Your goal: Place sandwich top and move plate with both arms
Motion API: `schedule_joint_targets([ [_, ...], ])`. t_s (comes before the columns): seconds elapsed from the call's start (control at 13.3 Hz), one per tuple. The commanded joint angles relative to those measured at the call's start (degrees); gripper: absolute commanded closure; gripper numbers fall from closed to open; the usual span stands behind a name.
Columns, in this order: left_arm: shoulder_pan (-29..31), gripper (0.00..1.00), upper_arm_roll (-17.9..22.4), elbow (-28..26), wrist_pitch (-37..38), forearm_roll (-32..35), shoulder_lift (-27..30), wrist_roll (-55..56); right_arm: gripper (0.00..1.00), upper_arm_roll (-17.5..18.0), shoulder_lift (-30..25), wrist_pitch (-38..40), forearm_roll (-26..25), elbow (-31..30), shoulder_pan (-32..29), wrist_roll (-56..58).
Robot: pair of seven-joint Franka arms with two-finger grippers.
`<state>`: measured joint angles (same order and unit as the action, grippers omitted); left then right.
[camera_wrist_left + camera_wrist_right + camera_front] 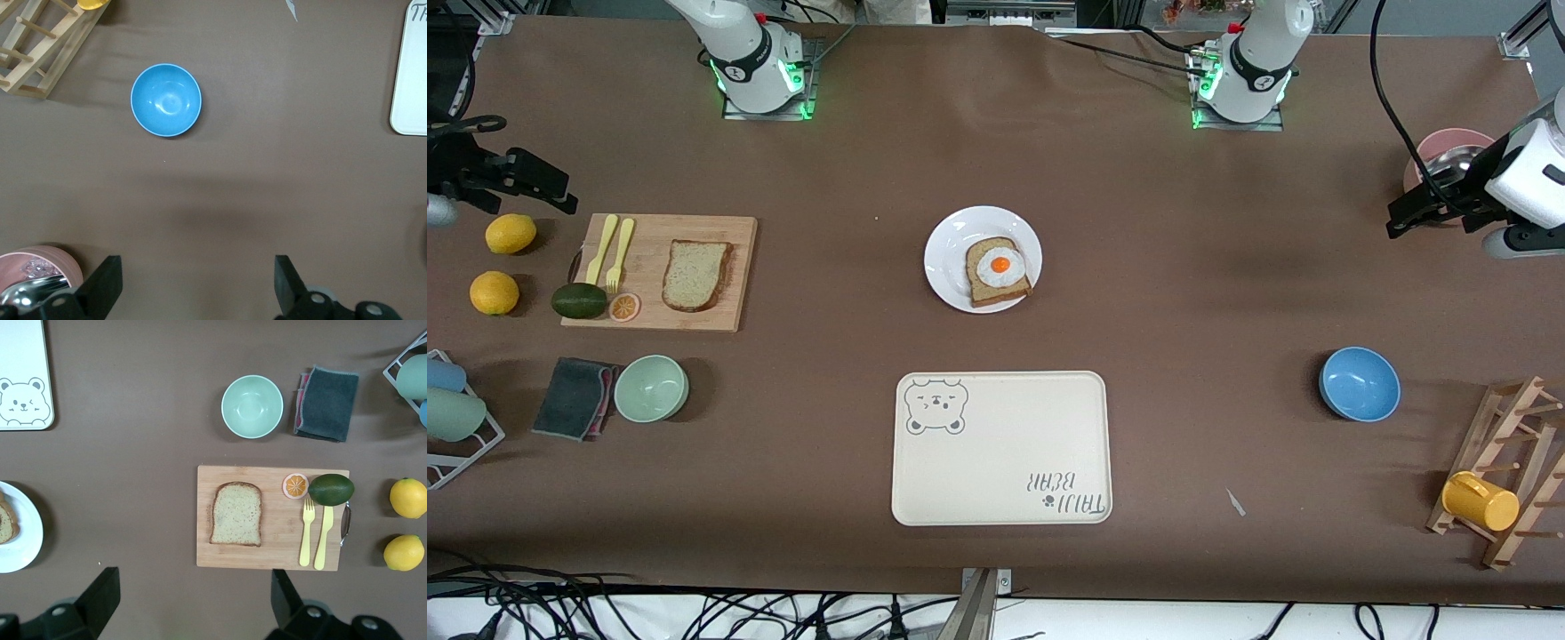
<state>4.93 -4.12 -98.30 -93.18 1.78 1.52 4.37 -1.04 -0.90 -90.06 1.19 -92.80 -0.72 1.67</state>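
While both arms wait at the ends of the brown bench point(1192, 293), the cream bear tray point(1001, 447) lies nearest the front camera, and the wooden cutting board point(720, 276) sits toward the right arm's end. Farther back than the tray, the white plate point(951, 258) carries an egg-topped slice point(998, 270), while the sandwich top point(695, 275) lies flat on the board beside a fork point(620, 256). Left gripper point(193, 283) hovers above bare bench near a blue bowl point(166, 100), fingers point(105, 280) wide and empty; right gripper point(193, 600) hovers by the board's edge, fingers point(100, 593) likewise wide and empty.

- The whole tabletop point(1192, 293) is seen from a high front camera.
- Both wrist cameras are pointed straight down from well above.
- The blue bowl point(1359, 383) is shared with the left wrist view, the cutting board point(660, 272) with the right.
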Motion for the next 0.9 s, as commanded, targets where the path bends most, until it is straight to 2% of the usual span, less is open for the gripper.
schedule_joint_targets([
  [0.0, 0.1, 0.00, -0.1, 0.8, 0.0, -1.1, -0.5, -0.1, 0.00, 0.7, -0.5, -0.2, -0.1, -0.4, -0.9, -0.3],
  [0.83, 0.0, 0.00, -0.1, 0.7, -0.1, -1.1, -0.7, -0.1, 0.00, 0.7, -0.5, 0.2, -0.3, -0.3, -0.9, 0.4],
])
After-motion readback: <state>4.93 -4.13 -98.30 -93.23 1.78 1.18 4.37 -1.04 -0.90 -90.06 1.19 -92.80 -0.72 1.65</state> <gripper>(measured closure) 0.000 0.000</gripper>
